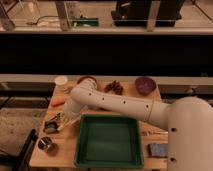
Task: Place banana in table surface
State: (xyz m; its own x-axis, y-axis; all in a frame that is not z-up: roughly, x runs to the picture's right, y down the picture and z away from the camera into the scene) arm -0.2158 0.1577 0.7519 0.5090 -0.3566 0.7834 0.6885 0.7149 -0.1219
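Note:
My white arm [120, 105] reaches from the right across the wooden table [67, 157] to its left side. The white gripper [52, 123] hangs low over the table's left part, just left of the green tray [109, 141]. A pale yellow elongated finger of the gripper slants down near the tray's left rim. I cannot tell whether the gripper is touching the table.
An orange object [57, 101] lies at the left edge. A metal can [46, 145] stands front left. A white cup [61, 81], red bowl [86, 79], brown cluster [114, 87] and purple bowl [145, 85] line the back. A blue item [157, 150] lies front right.

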